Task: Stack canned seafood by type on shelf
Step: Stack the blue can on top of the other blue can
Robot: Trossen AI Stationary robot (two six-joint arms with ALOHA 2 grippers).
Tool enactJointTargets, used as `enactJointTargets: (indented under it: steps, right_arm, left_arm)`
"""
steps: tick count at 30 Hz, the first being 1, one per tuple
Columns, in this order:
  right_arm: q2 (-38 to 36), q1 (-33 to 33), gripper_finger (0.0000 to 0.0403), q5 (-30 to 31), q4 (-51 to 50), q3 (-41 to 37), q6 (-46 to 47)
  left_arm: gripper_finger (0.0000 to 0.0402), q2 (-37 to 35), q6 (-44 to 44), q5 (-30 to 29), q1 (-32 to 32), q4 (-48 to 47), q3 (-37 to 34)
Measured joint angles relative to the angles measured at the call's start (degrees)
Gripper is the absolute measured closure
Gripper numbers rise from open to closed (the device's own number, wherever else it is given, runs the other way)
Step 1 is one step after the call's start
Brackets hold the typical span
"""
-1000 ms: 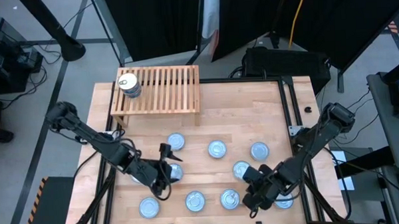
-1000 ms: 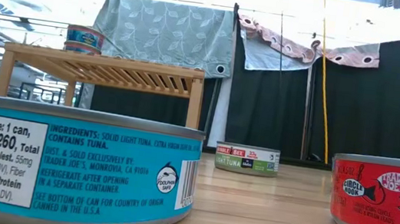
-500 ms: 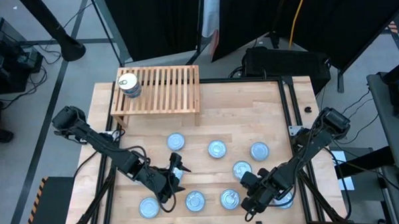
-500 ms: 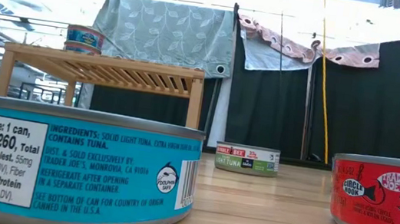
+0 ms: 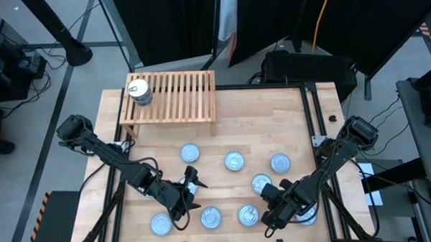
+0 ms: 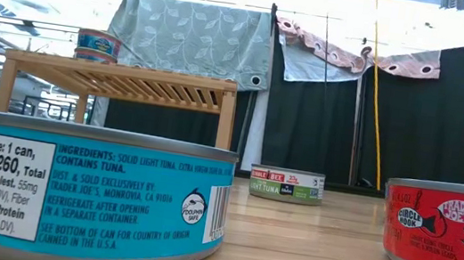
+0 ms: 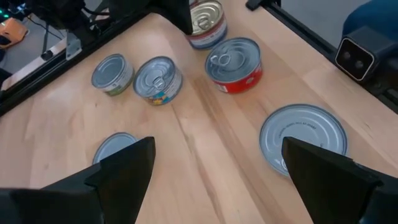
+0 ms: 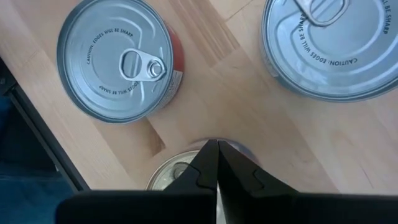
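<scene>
Seen from above: a light wooden table (image 5: 273, 112) with a low slatted shelf (image 5: 178, 93) at its far left part. On the shelf's left end, a short stack of canned seafood (image 5: 137, 92), topped by a cream lid with a pull tab. No other tins on the shelf.

Spread over the near half of the table, silvery-topped tins: one (image 5: 190, 153) just in front of the shelf, one (image 5: 234, 161) at centre, one (image 5: 280, 162) to its right, one (image 5: 260, 183) nearer the front, one partly under the left gripper, and a front row of four (image 5: 161, 224).

Left gripper (image 5: 192, 181) well above the table between the tin by the shelf and the front row, fingers spread wide apart, nothing between them. In its wrist view, both dark fingers (image 7: 118, 168) framed bare wood, with a red-sided tin (image 7: 234, 64), a blue-labelled tin (image 7: 158, 79) and a green-labelled tin (image 7: 112, 72) lying beyond.

Right gripper (image 5: 271, 218) at the front right of the table, over the front row, fingers pressed together and empty. Its wrist view looked straight down: closed fingertips above a cream-topped tin (image 8: 177, 168), a red-sided tin (image 8: 118, 60) and part of another silvery lid (image 8: 329, 46) nearby.

From table height: a blue-labelled tuna tin (image 6: 98, 193) close at left, a red tin (image 6: 443, 234) at right, a green-labelled tin (image 6: 286, 185) farther back, the shelf (image 6: 122, 81) behind with its stacked tins (image 6: 98, 44).
</scene>
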Motion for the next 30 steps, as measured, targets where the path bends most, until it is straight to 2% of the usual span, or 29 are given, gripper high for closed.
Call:
enactJointTargets:
  steps: [8,16,25,30]
  right_arm:
    - [1.04,0.0,0.0403,-0.32,0.17,0.01,0.07]
    - [4.32,-0.33,0.0402,-3.69,1.43,-0.03,-0.45]
    - [4.35,-1.91,0.0402,-2.31,-1.93,-0.28,-1.38]
    - [4.05,-3.73,0.0403,-1.77,-2.64,0.19,-5.21]
  left_arm:
    - [0.0046,0.0,0.0,0.06,0.0,0.0,0.0]
    - [0.0046,0.0,0.09,0.12,0.0,0.26,0.0]
    - [0.0046,0.0,0.36,1.26,0.0,1.66,0.0]
    - [0.0046,0.0,0.4,1.28,0.0,2.57,0.0]
